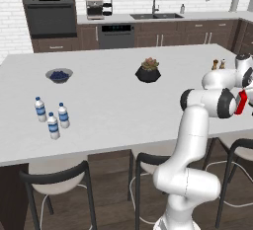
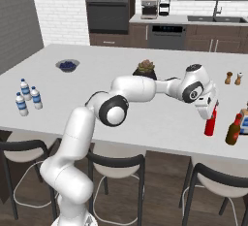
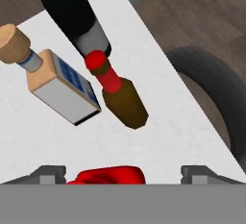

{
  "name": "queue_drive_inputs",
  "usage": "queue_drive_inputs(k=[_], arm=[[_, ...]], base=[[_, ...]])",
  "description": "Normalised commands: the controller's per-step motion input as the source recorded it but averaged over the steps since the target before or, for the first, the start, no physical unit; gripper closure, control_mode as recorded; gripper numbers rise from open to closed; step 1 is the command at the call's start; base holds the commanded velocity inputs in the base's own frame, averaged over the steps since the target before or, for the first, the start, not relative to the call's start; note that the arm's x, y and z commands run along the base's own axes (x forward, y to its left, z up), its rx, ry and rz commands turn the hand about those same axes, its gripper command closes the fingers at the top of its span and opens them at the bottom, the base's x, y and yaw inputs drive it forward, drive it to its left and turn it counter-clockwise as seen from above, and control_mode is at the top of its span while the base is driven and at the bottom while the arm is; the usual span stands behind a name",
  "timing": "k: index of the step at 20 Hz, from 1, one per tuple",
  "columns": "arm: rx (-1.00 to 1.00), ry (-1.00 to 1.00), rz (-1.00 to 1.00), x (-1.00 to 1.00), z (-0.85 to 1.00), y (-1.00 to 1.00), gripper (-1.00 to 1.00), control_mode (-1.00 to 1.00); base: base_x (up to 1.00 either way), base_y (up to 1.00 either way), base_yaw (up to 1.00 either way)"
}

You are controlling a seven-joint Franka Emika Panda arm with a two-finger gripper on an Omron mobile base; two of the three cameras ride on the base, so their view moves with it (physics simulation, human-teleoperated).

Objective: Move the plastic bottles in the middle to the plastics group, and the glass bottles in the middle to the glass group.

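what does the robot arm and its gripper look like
The arm is made of glossy white rounded segments joined by dark grey to black round joints, like the big one at the elbow. The gripper has a white hand, and its two small finger tips are dark grey and blocky. No loose cables are visible.

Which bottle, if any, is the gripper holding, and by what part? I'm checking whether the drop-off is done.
Nothing is held: the gripper stands open around the top of the red bottle, its fingertips clear of the cap.
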Motion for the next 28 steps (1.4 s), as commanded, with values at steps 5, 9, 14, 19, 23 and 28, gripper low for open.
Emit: queue_drive_inputs(k=[5,9,14,19,23,28], arm=[[0.00,0.00,0.00,0.00,0.00,0.00,-1.00,-1.00],[-0.01,0.00,0.00,0.00,0.39,0.22,-1.00,-1.00],[-0.03,0.02,0.00,0.00,0.66,0.35,-1.00,-1.00],[0.00,0.00,0.00,-0.27,0.60,0.31,-1.00,-1.00],[0.00,0.00,0.00,-0.46,0.43,0.31,-1.00,-1.00],[0.00,0.00,0.03,-0.56,0.54,0.46,-1.00,-1.00]], base=[[0.00,0.00,0.00],[0.00,0.00,0.00],[0.00,0.00,0.00],[0.00,0.00,0.00],[0.00,0.00,0.00],[0.00,0.00,0.00]])
